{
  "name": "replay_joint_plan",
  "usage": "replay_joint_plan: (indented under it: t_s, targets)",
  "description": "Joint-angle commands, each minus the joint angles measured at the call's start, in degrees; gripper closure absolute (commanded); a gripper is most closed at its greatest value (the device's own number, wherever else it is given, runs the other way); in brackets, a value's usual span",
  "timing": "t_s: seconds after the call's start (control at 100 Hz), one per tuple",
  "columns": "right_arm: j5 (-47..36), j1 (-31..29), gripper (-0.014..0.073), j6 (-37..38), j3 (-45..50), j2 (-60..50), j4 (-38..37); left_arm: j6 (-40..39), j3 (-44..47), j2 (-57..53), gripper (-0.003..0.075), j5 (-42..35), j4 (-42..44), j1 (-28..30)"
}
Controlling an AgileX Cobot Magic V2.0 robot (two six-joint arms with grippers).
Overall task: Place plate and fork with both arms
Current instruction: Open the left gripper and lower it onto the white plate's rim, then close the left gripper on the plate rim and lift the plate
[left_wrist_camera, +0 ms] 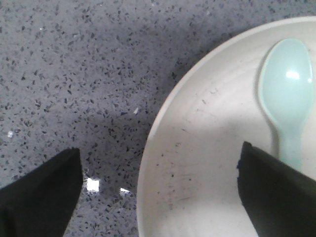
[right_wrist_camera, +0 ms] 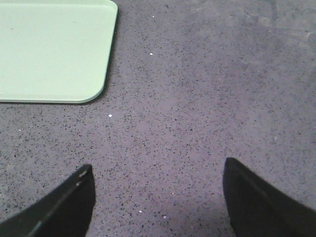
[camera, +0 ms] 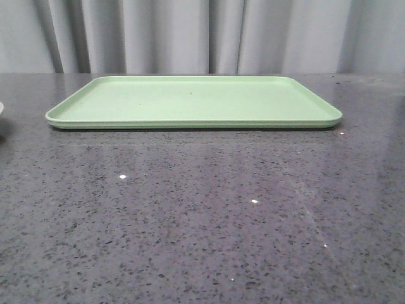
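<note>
In the left wrist view the cream plate (left_wrist_camera: 207,163) lies on the speckled grey table (left_wrist_camera: 74,74). My left gripper (left_wrist_camera: 159,148) is open and straddles the plate's rim, one finger (left_wrist_camera: 44,192) over the table and the other (left_wrist_camera: 276,192) over the plate's inside. The right gripper (right_wrist_camera: 158,164) is open above bare table, with nothing between its fingers. The fork is out of view. Neither arm shows in the front view.
A pale blue-green spoon (left_wrist_camera: 286,89) lies in the plate, its handle running under my finger. The flat light-green tray (camera: 196,101) sits at the back of the table; its corner (right_wrist_camera: 49,49) shows in the right wrist view. A pale sliver (camera: 1,109) shows at the left edge.
</note>
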Motion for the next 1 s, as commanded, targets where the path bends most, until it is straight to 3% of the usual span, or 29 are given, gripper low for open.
replay_joint_plan:
  t_s: [0.0,0.84,0.99]
  targets:
    - [-4.3,-0.3,0.0051,-0.1,-2.0,0.7,0.0,0.4,-2.0,-1.3,0.0106,-2.3,-1.1,0.0]
    - [-4.3,-0.3,0.0051,-0.1,-2.0,0.7,0.0,0.5,-2.0,3.1,0.0125,-0.6,-1.1,0.0]
    - [-4.3,-0.3,0.0051,-0.1,-2.0,0.7,0.0,0.5,-2.0,3.3,0.0202,0.7,-1.2,0.0]
